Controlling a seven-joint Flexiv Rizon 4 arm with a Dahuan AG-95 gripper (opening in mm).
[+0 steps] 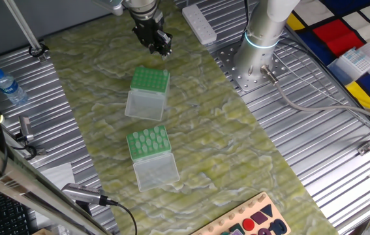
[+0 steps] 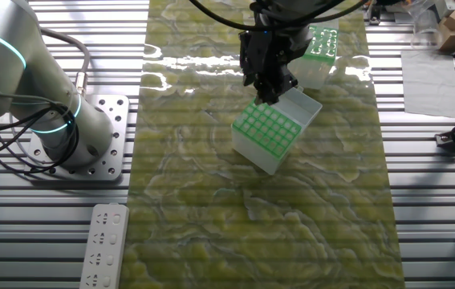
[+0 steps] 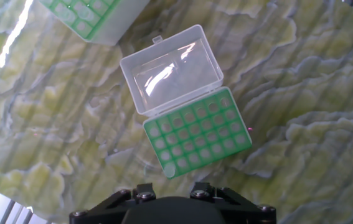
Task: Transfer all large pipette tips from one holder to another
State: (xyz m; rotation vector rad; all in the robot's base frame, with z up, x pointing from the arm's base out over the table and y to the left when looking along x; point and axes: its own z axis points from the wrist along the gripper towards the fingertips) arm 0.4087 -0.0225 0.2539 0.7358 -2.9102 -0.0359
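End effector: the end effector (image 1: 160, 44) hangs above the nearer green-topped box (image 3: 196, 135); its fingers are slightly open, and no tip shows between them.
Large pipette tips: whitish tips (image 1: 148, 143) stand in the farther box (image 1: 150, 156).
Progress: apparently early; most remain to transfer.

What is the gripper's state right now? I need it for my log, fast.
Gripper: above the mat, nothing visibly held; slightly open.
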